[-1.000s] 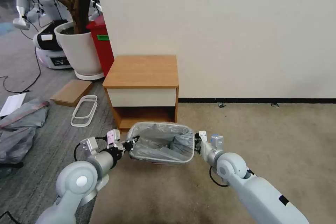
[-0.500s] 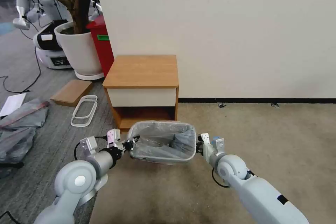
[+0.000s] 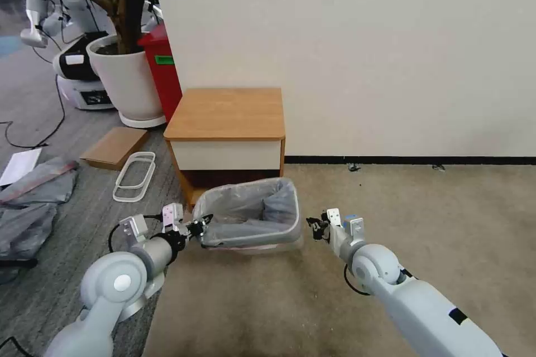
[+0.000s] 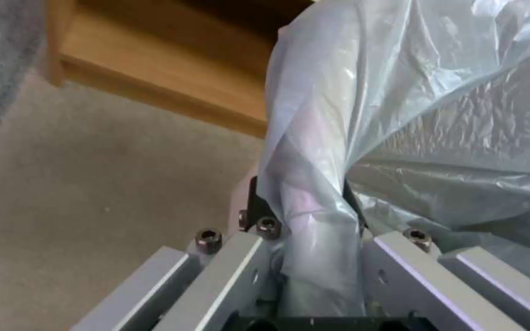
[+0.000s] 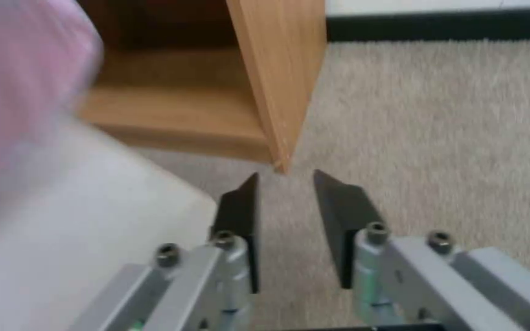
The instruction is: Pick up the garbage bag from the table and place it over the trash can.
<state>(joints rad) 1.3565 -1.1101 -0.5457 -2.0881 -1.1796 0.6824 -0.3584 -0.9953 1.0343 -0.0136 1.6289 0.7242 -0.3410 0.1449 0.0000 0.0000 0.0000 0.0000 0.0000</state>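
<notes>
The cream trash can (image 3: 262,245) stands on the carpet in front of the table (image 3: 226,114), tipped toward my left. The crinkly grey garbage bag (image 3: 245,215) lines it and is folded over its rim. My left gripper (image 3: 200,227) is at the can's left rim, shut on a fold of the garbage bag (image 4: 305,174); the black fingers (image 4: 254,202) show on either side of the plastic. My right gripper (image 3: 314,228) hovers just right of the can, open and holding nothing. The right wrist view shows the right gripper (image 5: 287,179) beside the can's wall (image 5: 62,220), with the bag's pink edge (image 5: 25,69) blurred.
A white plant pot (image 3: 128,75) and a tall red bin (image 3: 164,67) stand behind the table on the left. Flat grey bags (image 3: 33,189), white frames (image 3: 134,175) and cardboard (image 3: 114,145) lie on the left floor. Open carpet lies to the right.
My right gripper has opened, let go of the bag's right edge and drawn back to the right. The can has tipped and slid left and toward the table with my left gripper.
</notes>
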